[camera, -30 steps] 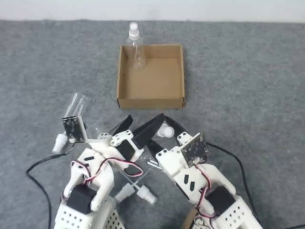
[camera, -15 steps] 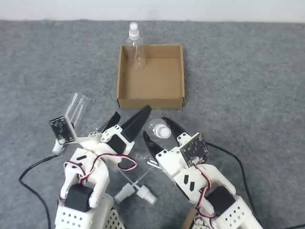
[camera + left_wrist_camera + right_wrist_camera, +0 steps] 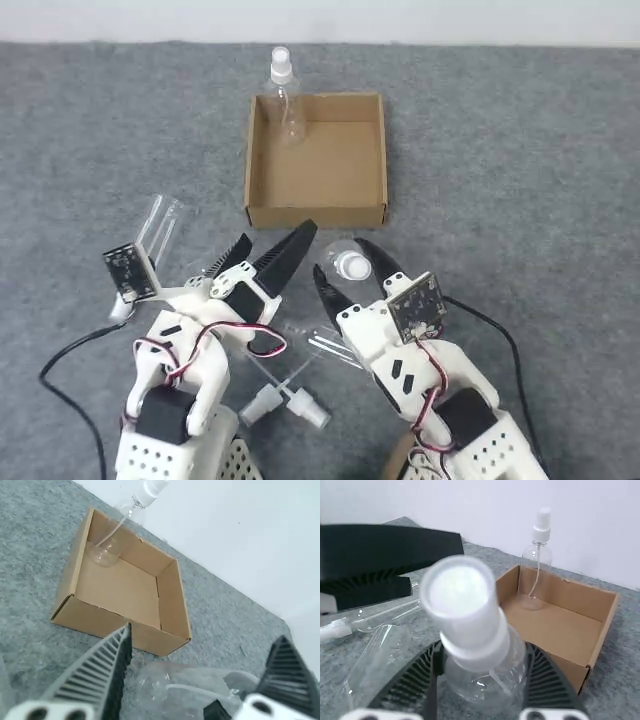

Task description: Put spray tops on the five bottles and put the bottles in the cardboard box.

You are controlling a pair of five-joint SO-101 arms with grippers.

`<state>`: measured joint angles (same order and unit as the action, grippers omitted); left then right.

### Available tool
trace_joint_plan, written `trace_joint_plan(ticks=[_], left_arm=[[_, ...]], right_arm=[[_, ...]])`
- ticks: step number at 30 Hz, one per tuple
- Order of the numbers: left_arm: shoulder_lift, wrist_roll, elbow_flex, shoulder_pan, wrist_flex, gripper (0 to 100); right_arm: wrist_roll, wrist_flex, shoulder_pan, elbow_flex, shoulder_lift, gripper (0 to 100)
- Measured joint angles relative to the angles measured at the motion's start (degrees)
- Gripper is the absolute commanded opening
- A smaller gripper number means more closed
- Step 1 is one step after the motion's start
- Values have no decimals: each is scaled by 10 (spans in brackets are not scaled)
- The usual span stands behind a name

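Plastic spray bottle [image 3: 350, 265], top on, is held in the right claw [image 3: 338, 258], just in front of the cardboard box [image 3: 315, 215]. The left claw [image 3: 280, 236] is wide open beside it. Best to lift it over the front wall and keep it upright.

I work over a grey carpet [image 3: 520, 150] covering the whole surface. Beyond its far edge stands a plain white wall [image 3: 450, 20], seemingly evenly lit.

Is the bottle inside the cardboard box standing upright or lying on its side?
Upright. The bottle stands on its base in a corner of the cardboard box, its white spray top rising above the wall.
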<state>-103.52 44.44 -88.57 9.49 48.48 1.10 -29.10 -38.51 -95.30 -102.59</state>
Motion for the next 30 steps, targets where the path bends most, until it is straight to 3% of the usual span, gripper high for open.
trace_joint_plan(ticks=[6,17,30], left_arm=[[0,-4,0,0,0,167],[0,-46,0,0,0,13],[0,-66,0,0,-40,11]], right_arm=[[0,0,-1,0,0,91],[0,-19,-1,0,0,91],[0,-19,-1,0,0,91]])
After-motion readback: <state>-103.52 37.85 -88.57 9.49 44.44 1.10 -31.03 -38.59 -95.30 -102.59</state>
